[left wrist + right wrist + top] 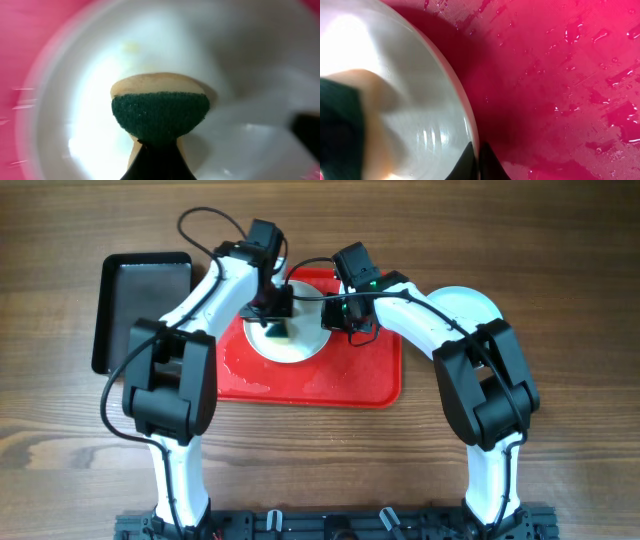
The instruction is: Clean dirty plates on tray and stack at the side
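A white plate (300, 348) lies on the red tray (370, 380), left of its middle. My left gripper (272, 310) is shut on a green sponge with a tan backing (160, 117) and presses it onto the plate's inside (240, 140). My right gripper (335, 315) is shut on the plate's right rim; in the right wrist view the fingertips (476, 155) pinch the rim (465, 105) over the wet tray (560, 75). A second pale plate (470, 305) lies on the table right of the tray, partly under my right arm. A third plate is not in view.
A black rectangular tray (145, 310) sits left of the red tray with nothing on it. Water drops and puddles cover the red tray's floor. Both arms cross over the tray's back half. Wooden table all round.
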